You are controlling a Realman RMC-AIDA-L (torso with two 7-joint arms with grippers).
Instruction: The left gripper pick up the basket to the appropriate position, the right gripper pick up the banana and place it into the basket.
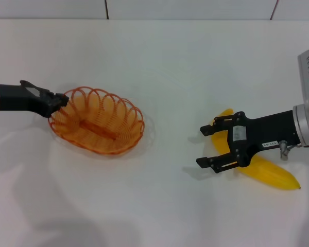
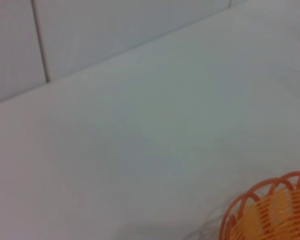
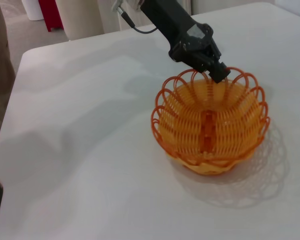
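Note:
The orange wire basket (image 1: 118, 116) sits left of centre on the white table and holds nothing. My left gripper (image 1: 62, 100) is shut on the scalloped rim at the basket's left end; the right wrist view shows the same grip, the left gripper (image 3: 217, 75) pinching the rim of the basket (image 3: 210, 130). Only a corner of the basket (image 2: 270, 210) appears in the left wrist view. The yellow banana (image 1: 268, 172) lies on the table at the right. My right gripper (image 1: 206, 145) hangs open over it, its fingers pointing toward the basket with nothing between them.
A tiled wall (image 1: 144, 7) runs along the back of the table. The table's edge (image 3: 10, 100) shows in the right wrist view, with floor and a red object (image 3: 50, 12) beyond it. Bare tabletop (image 1: 170, 139) separates basket and banana.

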